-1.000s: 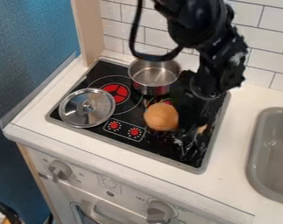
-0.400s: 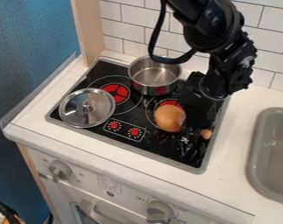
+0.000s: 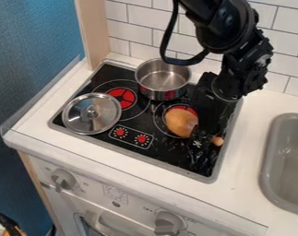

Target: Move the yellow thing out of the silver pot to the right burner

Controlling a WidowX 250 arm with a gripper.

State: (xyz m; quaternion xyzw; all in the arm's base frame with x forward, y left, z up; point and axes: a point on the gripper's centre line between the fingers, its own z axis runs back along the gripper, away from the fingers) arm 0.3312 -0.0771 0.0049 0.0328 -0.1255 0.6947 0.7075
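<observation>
The black gripper (image 3: 202, 134) hangs low over the right side of the stove, shut on the yellow thing (image 3: 180, 122), which looks orange-brown. Its rounded, wide end shows left of the gripper, over the front part of the right burner (image 3: 182, 109); a small knob-like end pokes out on the right. The fingers cover the middle of it. Whether it touches the stovetop I cannot tell. Behind and to the left stands the silver pot (image 3: 163, 79), upright, with bare metal showing inside.
A silver lid (image 3: 92, 114) lies at the stove's left, partly beside the left burner (image 3: 121, 97). Printed red knobs (image 3: 141, 138) mark the stove's front. A grey sink (image 3: 285, 166) is set into the counter at the right, and a tiled wall (image 3: 145, 20) stands behind.
The arm and gripper have shifted a little to the right with the yellow thing, which has also turned slightly. More of the right burner shows. Pot and lid have stayed put.
</observation>
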